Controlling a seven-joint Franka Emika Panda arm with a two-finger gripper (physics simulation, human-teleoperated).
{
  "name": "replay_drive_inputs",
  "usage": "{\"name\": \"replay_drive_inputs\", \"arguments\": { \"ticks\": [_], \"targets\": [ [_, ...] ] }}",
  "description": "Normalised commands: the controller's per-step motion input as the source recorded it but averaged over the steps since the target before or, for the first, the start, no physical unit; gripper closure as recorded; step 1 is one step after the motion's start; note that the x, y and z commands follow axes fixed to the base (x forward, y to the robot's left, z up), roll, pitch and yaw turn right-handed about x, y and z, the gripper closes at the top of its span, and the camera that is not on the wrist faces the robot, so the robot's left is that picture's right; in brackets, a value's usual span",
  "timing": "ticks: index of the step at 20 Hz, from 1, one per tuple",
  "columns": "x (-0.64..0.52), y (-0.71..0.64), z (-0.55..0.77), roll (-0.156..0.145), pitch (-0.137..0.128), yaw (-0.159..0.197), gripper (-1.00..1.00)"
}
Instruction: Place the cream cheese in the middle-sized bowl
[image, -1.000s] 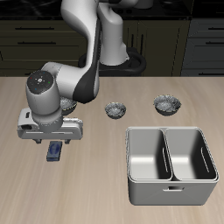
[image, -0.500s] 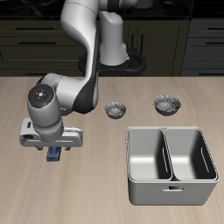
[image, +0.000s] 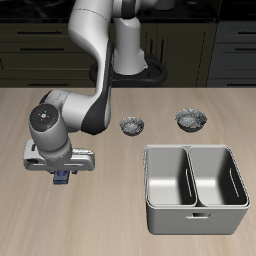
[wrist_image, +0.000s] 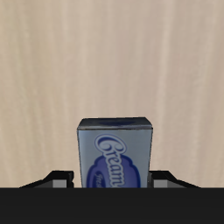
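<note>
Gripper (image: 62, 178) low over cream cheese (wrist_image: 115, 151), box sitting between fingers (wrist_image: 58, 177) w/ long axis pointing away, fingers spread wide on either side, not yet gripping.

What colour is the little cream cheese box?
The cream cheese is blue with white lettering on a lighter blue-grey top; the wrist view shows it best.

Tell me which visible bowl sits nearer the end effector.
The smaller speckled bowl, the one closer to the robot arm; the wider bowl lies farther along, behind the double bin.

The arm reaches low, claw (image: 61, 179) pointing down, fingers spread.
</note>
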Motion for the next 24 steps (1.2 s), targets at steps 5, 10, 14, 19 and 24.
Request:
{"name": "replay_drive_inputs", "arguments": {
  "ticks": [5,10,14,19,24],
  "targets": [
    [-0.08,0.11,0.09,0.032,-0.019,-0.010,1.00],
    [-0.06,0.03,0.25,0.004,-0.039,-0.002,1.00],
    [-0.10,0.07,0.35,-0.018,-0.049,0.004,1.00],
    [-0.18,0.04,0.47,-0.030,-0.056,0.011,1.00],
    [-0.22,0.01,0.47,-0.017,-0.057,0.009,1.00]
  ]
}}
